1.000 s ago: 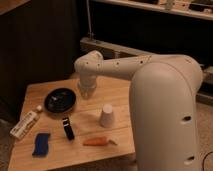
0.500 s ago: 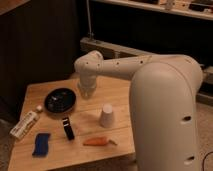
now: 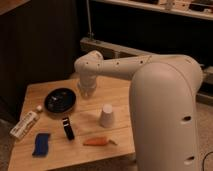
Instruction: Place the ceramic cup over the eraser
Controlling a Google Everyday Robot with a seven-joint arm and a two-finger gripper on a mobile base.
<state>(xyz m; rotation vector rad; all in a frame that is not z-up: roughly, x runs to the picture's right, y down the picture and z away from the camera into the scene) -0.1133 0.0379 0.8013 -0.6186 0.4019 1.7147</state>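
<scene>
The white ceramic cup (image 3: pixel 106 116) stands upside down on the wooden table (image 3: pixel 35 92), right of centre. The black eraser (image 3: pixel 67 128) lies flat on the table, left of the cup and apart from it. My gripper (image 3: pixel 87 90) is at the end of the white arm, well above the table behind the cup and beside the black dish. It holds nothing that I can see.
A black round dish (image 3: pixel 60 100) sits at the back left. A white tube with a cap (image 3: pixel 25 124) lies at the left edge. A blue pad (image 3: pixel 41 144) lies front left. A carrot (image 3: pixel 97 142) lies in front of the cup. My large white arm fills the right side.
</scene>
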